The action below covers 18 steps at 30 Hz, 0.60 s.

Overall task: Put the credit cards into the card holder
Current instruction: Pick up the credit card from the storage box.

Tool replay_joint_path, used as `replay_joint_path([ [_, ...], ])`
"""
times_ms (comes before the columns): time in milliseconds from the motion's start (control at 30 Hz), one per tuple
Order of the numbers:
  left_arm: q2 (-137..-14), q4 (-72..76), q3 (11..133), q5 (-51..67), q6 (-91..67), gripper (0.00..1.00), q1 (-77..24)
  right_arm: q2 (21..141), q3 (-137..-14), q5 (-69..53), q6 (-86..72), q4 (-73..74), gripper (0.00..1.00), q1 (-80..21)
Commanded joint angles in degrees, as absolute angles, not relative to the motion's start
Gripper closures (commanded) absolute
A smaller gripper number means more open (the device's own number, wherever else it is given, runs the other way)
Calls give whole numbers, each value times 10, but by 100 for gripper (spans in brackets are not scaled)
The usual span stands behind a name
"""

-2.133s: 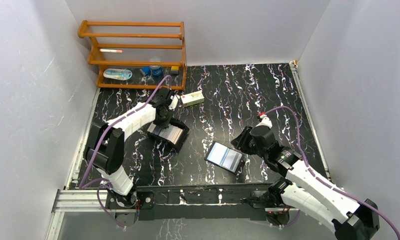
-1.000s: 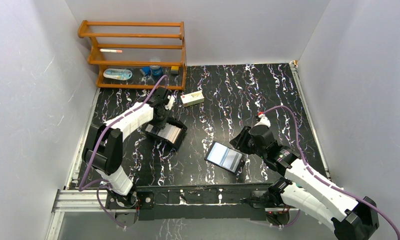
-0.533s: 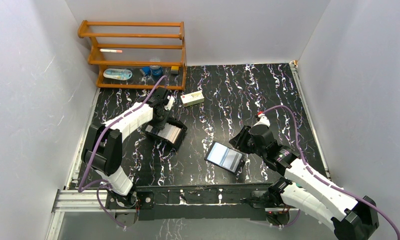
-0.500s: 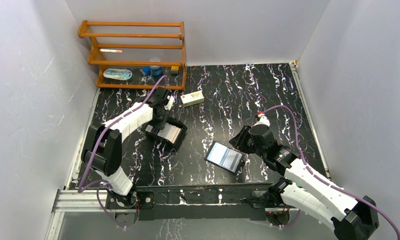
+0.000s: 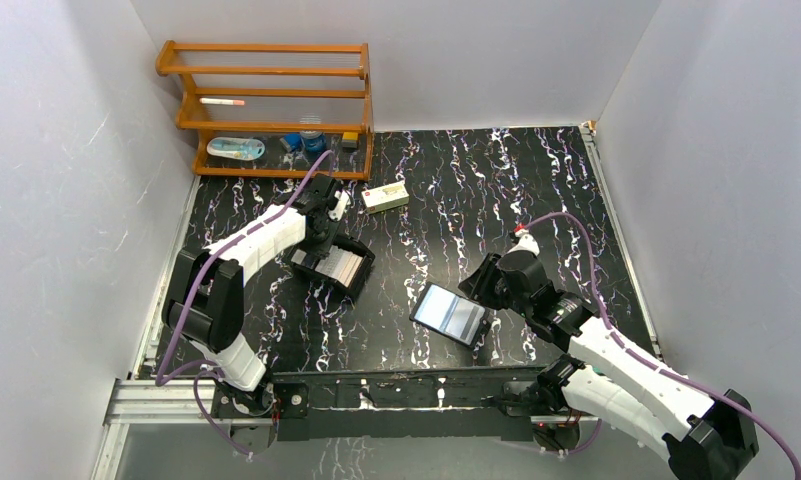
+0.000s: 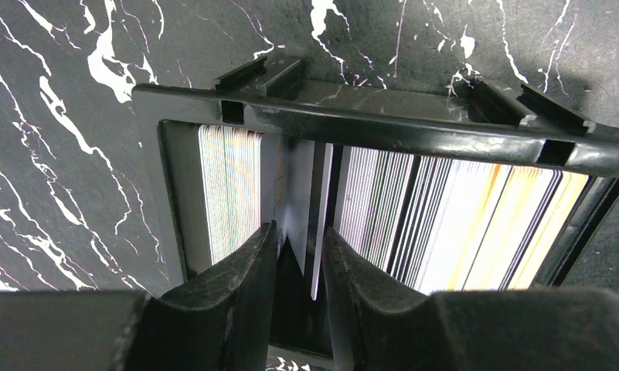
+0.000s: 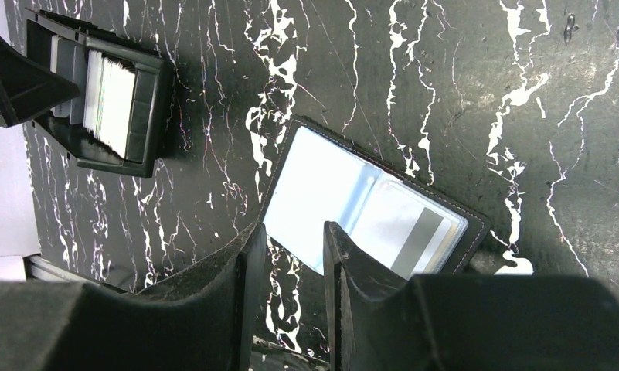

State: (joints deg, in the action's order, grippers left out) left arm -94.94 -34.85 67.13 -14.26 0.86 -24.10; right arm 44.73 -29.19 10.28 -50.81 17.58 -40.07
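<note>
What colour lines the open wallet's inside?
Pale blue-grey: black folding card holder, best in right wrist view.

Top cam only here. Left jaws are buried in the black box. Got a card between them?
Observer: Left wrist view shows the left jaws straddling one white card that stands apart from the rest. They look slightly apart, not clamped.
Operator: Anything else in the box?
Observer: Yes. The black box holds upright stacks of cards on both sides of the jaws.
Operator: Is the wallet empty?
Observer: No. Right wrist view shows a striped card already in one sleeve of the open wallet. The right jaws hang above it, apart and empty.
</note>
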Motion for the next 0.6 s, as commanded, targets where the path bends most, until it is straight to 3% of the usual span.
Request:
replay_joint_path([
  [0,-936,-348,670,-166,13,75,-236,445,-294,104,-505,150,59,-398],
  [200,-948,-341,662,-171,14,83,-236,443,-294,103,-505,150,59,-399],
  [467,-958,-328,646,-150,7,81,-235,444,-294,102,-504,150,59,-399],
  [567,-955,-333,651,-143,6,94,-236,444,-298,103,-503,153,59,-399],
])
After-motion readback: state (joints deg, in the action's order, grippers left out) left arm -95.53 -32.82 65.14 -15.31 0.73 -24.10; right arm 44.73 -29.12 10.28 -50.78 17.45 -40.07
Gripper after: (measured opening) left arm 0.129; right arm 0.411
